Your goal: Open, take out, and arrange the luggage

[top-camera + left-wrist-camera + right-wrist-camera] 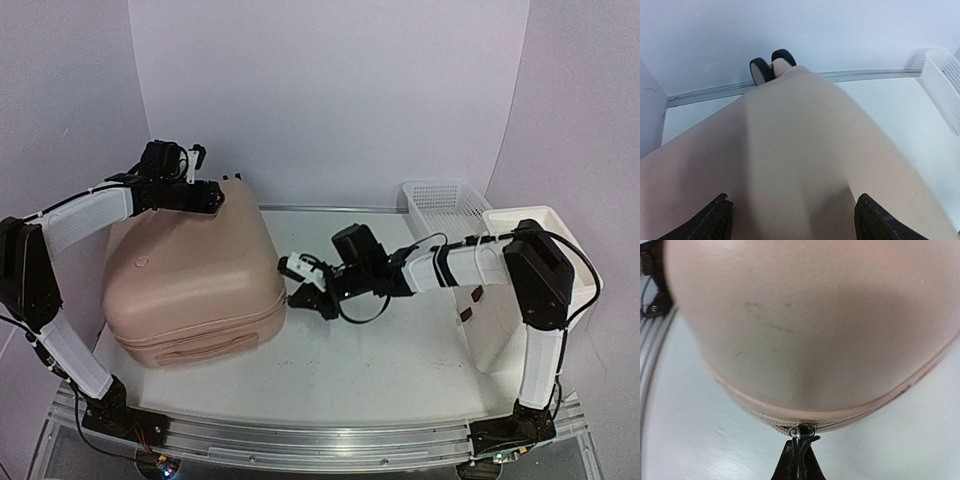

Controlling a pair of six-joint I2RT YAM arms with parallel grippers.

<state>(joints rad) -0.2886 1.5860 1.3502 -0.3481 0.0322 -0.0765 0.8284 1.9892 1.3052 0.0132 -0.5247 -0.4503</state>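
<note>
The pale pink luggage (190,275) lies flat on the left of the table, closed. My left gripper (205,195) is open and rests on its far top corner; in the left wrist view (792,200) the black fingers (715,220) straddle the shell (800,150), with two black wheels (767,67) at the far end. My right gripper (298,292) is at the luggage's near right corner. In the right wrist view it (800,447) is shut on the zipper pull (802,431), which sits on the zipper band (755,417) under the rounded shell (810,325).
A white mesh basket (440,205) stands at the back right, also in the left wrist view (942,82). A white plastic bin (530,290) stands on the right under my right arm. Walls close in behind and on both sides.
</note>
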